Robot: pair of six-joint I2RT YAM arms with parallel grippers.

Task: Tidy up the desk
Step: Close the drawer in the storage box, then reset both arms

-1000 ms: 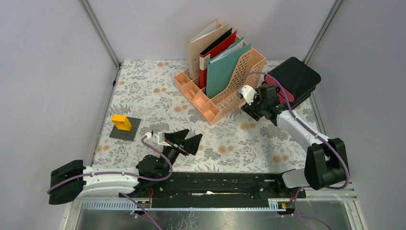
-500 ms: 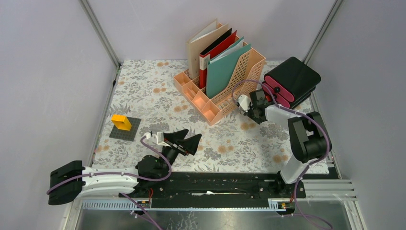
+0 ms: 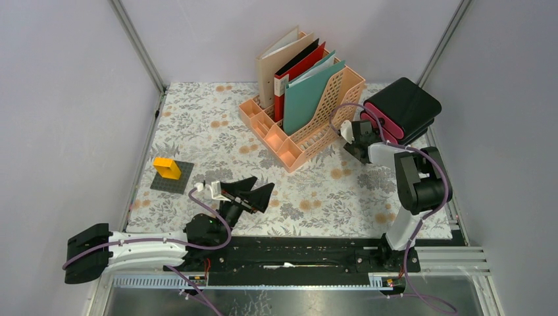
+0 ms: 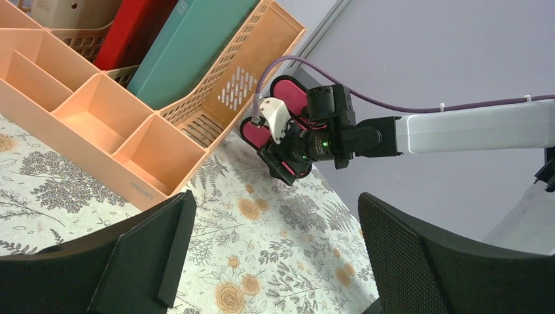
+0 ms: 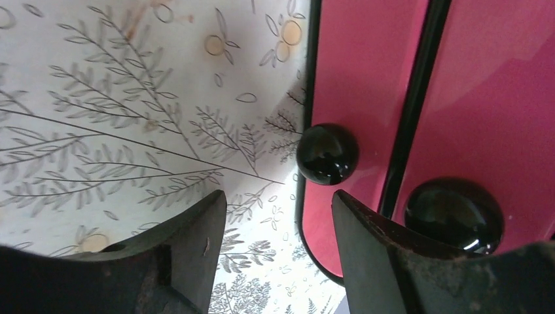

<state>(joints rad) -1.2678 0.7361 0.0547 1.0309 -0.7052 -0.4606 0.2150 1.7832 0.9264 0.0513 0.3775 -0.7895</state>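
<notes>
You will find the desk [image 3: 197,125] filling the floor of the grey-walled enclosure, directly beyond the arm bases, under a whitish cloth printed with grey leaves and orange flowers. At the far centre stands a peach file rack [image 3: 332,99], set at an angle, with a beige folder [image 3: 273,66], a red folder [image 3: 299,66] and a teal folder [image 3: 309,95] upright in its slots; its small front compartments hold nothing that can be seen. In the far right corner sits a black drawer box [image 3: 405,105] with two pink drawer fronts, each carrying a round black knob [image 5: 327,154]. Near the left edge lies a dark grey plate [image 3: 181,179] with a yellow block [image 3: 167,168] standing on it. Your right gripper [image 5: 278,212] is low over the cloth, between the rack and the drawer box, pointed at the pink fronts; its jaws stand apart with nothing between them, and the smaller-looking knob lies just beyond the gap, untouched. Your left gripper [image 3: 253,191] hangs over the near centre-left of the desk, jaws spread wide and holding nothing, well apart from the plate and the rack.
</notes>
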